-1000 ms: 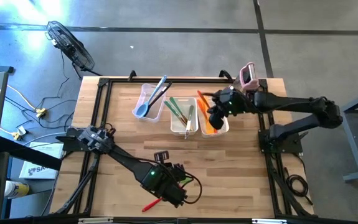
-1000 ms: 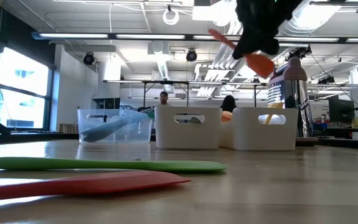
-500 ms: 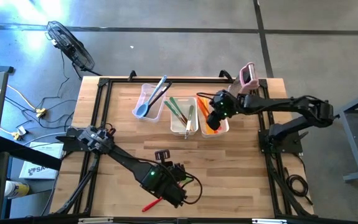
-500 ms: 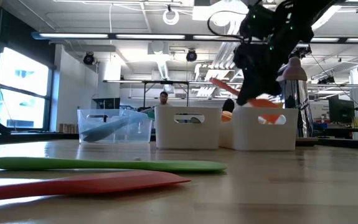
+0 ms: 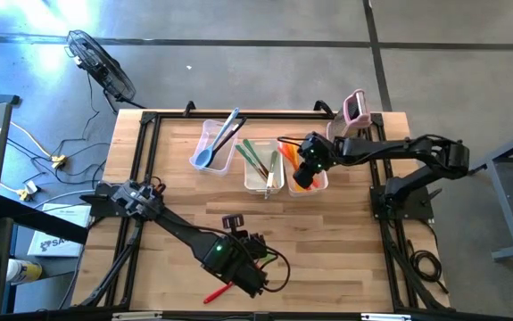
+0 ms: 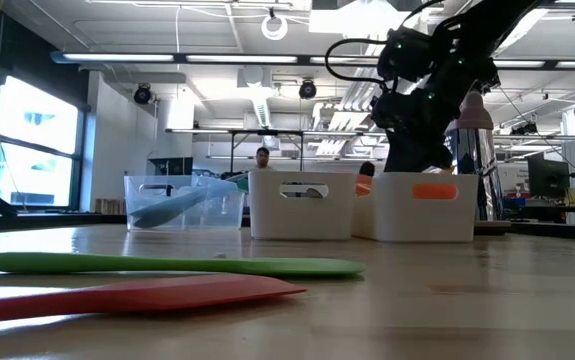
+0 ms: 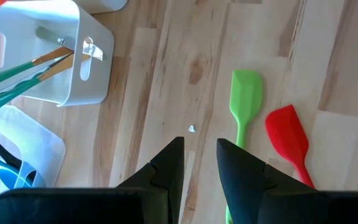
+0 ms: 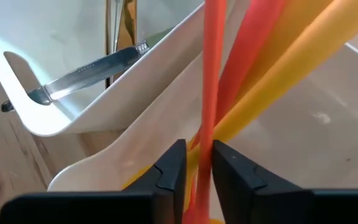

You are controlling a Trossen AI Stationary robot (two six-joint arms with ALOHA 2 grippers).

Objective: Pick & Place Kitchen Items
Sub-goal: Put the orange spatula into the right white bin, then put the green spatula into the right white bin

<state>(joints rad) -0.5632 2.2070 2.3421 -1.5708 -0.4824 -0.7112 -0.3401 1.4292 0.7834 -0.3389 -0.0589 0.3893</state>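
The orange spatula (image 8: 208, 74) stands tilted in the right white tub (image 5: 320, 183), among yellow and orange utensils (image 8: 303, 43). Its blade (image 6: 435, 190) shows through the tub's slot. My right gripper (image 8: 197, 165) reaches down into that tub, fingers slightly apart, one on each side of the spatula's handle. My left gripper (image 7: 200, 155) hangs open over the table's near side. Beside it, a green spatula (image 7: 246, 93) and a red spatula (image 7: 287, 140) lie flat on the wood. My right gripper has the orange spatula's handle (image 8: 205, 140) in the narrow gap between its fingers, which slant down from above. I cannot tell whether either finger touches the handle. The spatula's blade end is down inside the tub.
The middle white tub (image 5: 263, 169) holds green utensils and a metal knife (image 8: 85, 71). A clear tub (image 5: 210, 143) at the far left holds a blue spoon. A pink-and-white gadget (image 5: 356, 107) stands at the far right corner. Bare wood lies between the tubs and my left gripper.
My right gripper has come down from above the right tub into it, carrying the orange spatula. The spatula's blade has gone from high over the tub to inside it.
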